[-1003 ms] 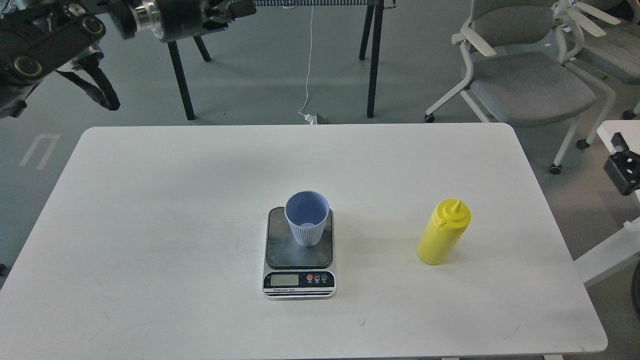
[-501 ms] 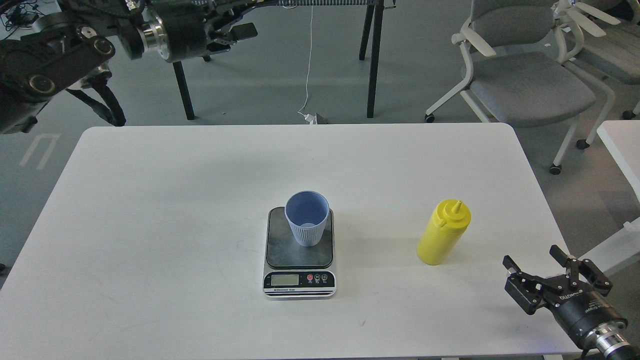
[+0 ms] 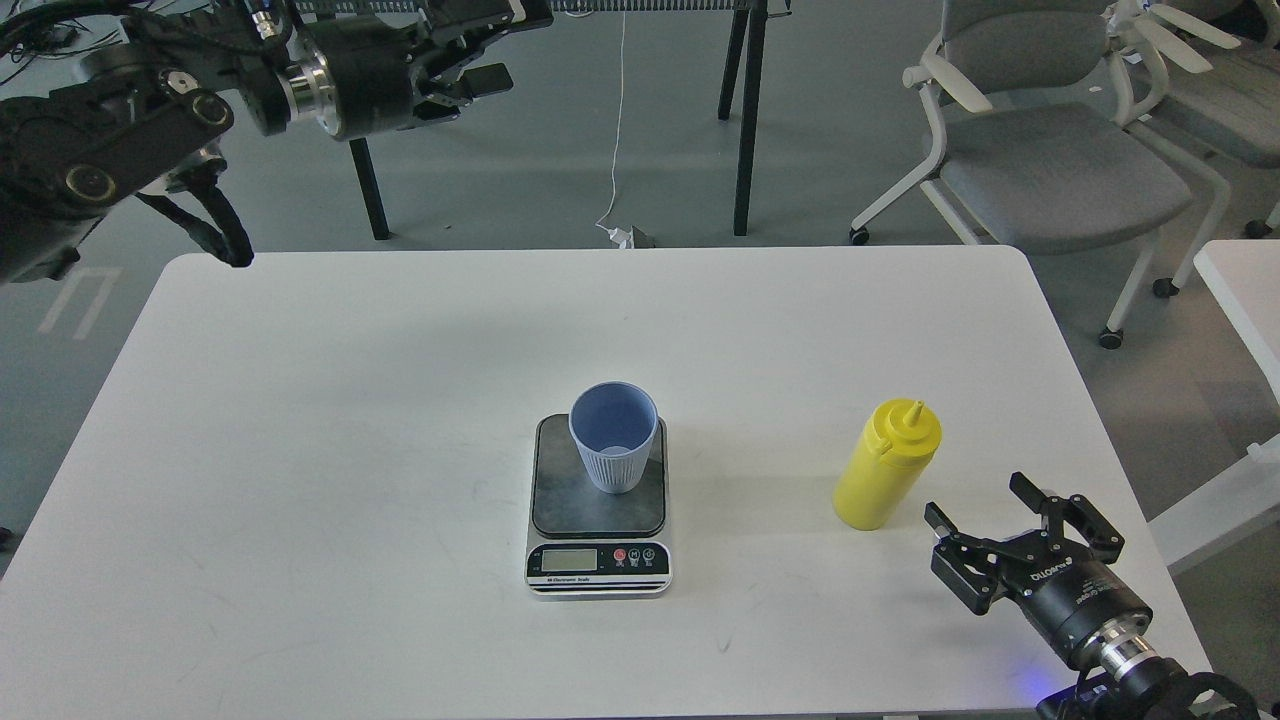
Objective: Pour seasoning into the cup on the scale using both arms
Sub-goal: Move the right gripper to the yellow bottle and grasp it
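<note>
The yellow seasoning bottle (image 3: 887, 466) stands upright on the white table (image 3: 300, 450), right of centre, its nozzle up. The light blue ribbed cup (image 3: 614, 438) stands upright on the dark platform of the scale (image 3: 598, 520) at the table's middle; it looks empty. My right gripper (image 3: 982, 503) is open, low over the table's front right, a short way right of and nearer than the bottle, not touching it. My left gripper (image 3: 503, 45) is open and empty, high up beyond the table's far left edge, far from the cup.
Grey office chairs (image 3: 1050, 150) stand beyond the table's far right corner. Black legs of another table (image 3: 745, 120) and a hanging white cable (image 3: 618, 120) are behind. A second white tabletop edge (image 3: 1240, 290) is at the right.
My right gripper came into view at the front right and moved left and forward towards the bottle. My left arm dropped slightly and shifted right. Cup, scale and bottle have not moved.
</note>
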Available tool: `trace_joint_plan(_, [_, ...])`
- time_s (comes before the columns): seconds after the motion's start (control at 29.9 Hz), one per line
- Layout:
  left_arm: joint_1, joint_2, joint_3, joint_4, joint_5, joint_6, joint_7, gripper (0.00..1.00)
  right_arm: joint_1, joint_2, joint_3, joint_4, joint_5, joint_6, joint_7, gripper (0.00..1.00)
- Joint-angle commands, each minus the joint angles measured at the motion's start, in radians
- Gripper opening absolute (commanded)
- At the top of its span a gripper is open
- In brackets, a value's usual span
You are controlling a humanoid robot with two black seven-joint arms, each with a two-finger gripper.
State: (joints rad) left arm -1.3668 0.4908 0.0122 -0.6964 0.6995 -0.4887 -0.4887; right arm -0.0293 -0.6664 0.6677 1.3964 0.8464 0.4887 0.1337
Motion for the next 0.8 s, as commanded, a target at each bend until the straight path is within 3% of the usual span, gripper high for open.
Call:
trace_joint_plan(0.0, [0.000, 0.002, 0.000, 0.000, 0.000, 0.000, 0.000, 0.99, 0.023, 0.045, -0.031, -0.037, -0.016, 0.000, 0.000, 0.99])
trace_joint_plan(0.43, [0.008, 0.002, -0.006, 0.000, 0.000, 0.000, 0.000, 0.99, 0.029, 0.146, -0.033, -0.079, -0.092, 0.000, 0.000, 0.99])
trace_joint_plan(0.77, [0.035, 0.000, -0.006, 0.000, 0.003, 0.000, 0.000, 0.99, 0.080, 0.149, -0.033, -0.082, -0.092, 0.000, 0.000, 0.99])
